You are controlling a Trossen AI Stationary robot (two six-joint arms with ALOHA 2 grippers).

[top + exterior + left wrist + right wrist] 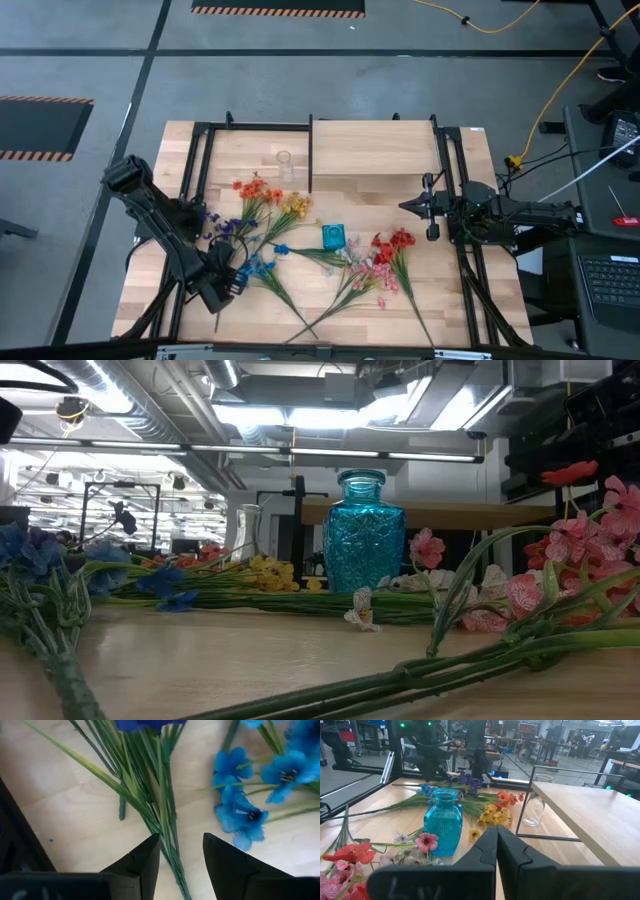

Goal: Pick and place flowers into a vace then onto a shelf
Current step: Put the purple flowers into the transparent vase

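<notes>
Step in hand: you are on the pick. The left gripper (pixel 181 851) hangs low over the flowers (pixel 300 250), its fingers parted either side of a green stalk bundle (pixel 155 810) but not yet pinching it.
Left gripper state: open, nothing held; the stalks run between the two dark fingertips, and I cannot tell whether they touch.
Right gripper state: the right gripper (pixel 410 206) is closed on nothing, waiting at the table's right side beside the shelf (pixel 375 150).
Next move, as I judge it: come down a little more so the stalks sit fully between the fingers, then close. The stems are thin and bunched, so you may catch several at once.
Flowers: they lie flat across the tabletop (pixel 450 290) in loose sprays, orange and yellow nearest the shelf, purple and blue by your left arm, red, pink and white to the right. Blue blooms (pixel 235 810) lie just beside the targeted stalks.
Vase: the turquoise glass vase (pixel 333 237) stands upright amid the flowers, empty at its mouth.
Clear glass: a clear glass (pixel 284 160) stands near the shelf's left edge.
Progress: early; no stem is in the vase.
</notes>
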